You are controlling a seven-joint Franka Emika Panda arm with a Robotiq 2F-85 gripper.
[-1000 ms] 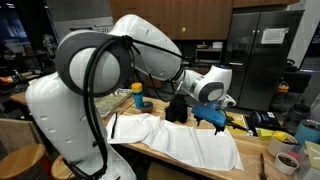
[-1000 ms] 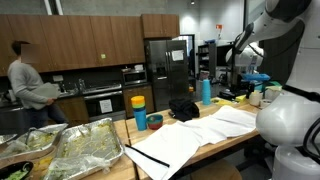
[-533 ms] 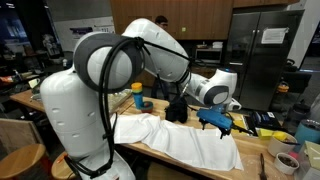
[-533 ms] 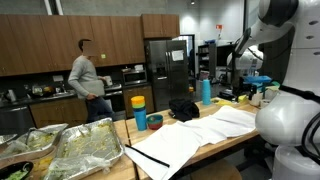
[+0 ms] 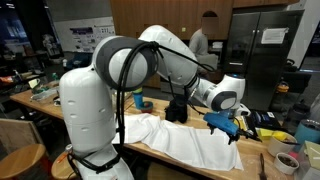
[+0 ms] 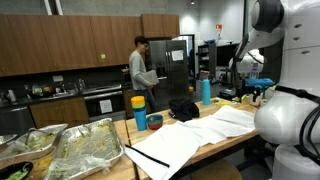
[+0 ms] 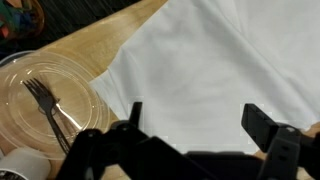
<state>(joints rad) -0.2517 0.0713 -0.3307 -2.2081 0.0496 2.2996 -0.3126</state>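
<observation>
My gripper (image 5: pixel 224 125) is open and empty, hovering above the far end of a white cloth (image 5: pixel 190 140) spread on the wooden table (image 5: pixel 250 160). In the wrist view the two black fingers (image 7: pixel 195 125) stand wide apart over the cloth (image 7: pixel 210 60), with nothing between them. A clear plastic bowl (image 7: pixel 50 95) holding a black fork (image 7: pixel 48 105) sits beside the cloth's edge. In an exterior view the gripper (image 6: pixel 252 90) is at the far end of the cloth (image 6: pixel 195 135).
A black bag (image 5: pixel 177 108) and a blue cup (image 5: pixel 139 98) stand behind the cloth. Foil trays of food (image 6: pixel 60 150), a yellow-lidded container (image 6: pixel 139 108) and a blue bottle (image 6: pixel 206 91) are on the table. A person (image 6: pixel 141 72) walks by the fridge.
The arm has swung so my gripper has moved slightly further along the cloth. The person in the background has walked across the kitchen toward the fridge.
</observation>
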